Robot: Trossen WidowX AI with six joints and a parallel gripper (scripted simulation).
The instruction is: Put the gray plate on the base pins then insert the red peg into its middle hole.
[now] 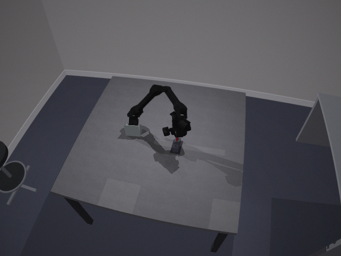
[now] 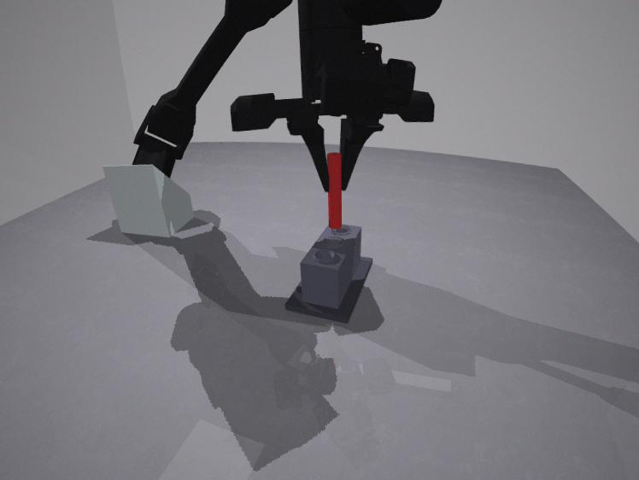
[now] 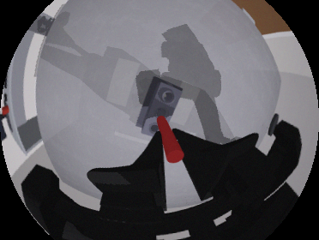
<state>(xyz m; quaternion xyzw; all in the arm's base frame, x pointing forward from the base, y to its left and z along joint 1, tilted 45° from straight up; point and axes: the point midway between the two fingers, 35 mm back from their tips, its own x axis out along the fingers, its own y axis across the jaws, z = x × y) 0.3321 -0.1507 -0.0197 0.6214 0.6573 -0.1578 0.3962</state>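
The gray tabletop [image 1: 193, 178] carries everything, with the black arm [image 1: 170, 96] arching over it from a pale mount block [image 2: 144, 201] at the back left. Near the middle of the tabletop, the dark flat base [image 2: 356, 301] lies under the gray plate [image 2: 325, 281], which sits on it level as a thick block with holes in its top face. The nearest hole is plainly open in the exterior view; the others lie behind it. The gripper [image 2: 336, 180] hangs directly above the plate, pointing straight down, and its fingers [image 2: 316, 155] are clamped on the upper part of the red peg [image 2: 334, 201]. The peg stands upright, its top end between the fingers and its lower end right at the plate's top face, at the hole behind the nearest one. In the wrist view the peg [image 3: 169, 140] points toward the plate [image 3: 162, 99], its tip over the block's top face, by the middle hole
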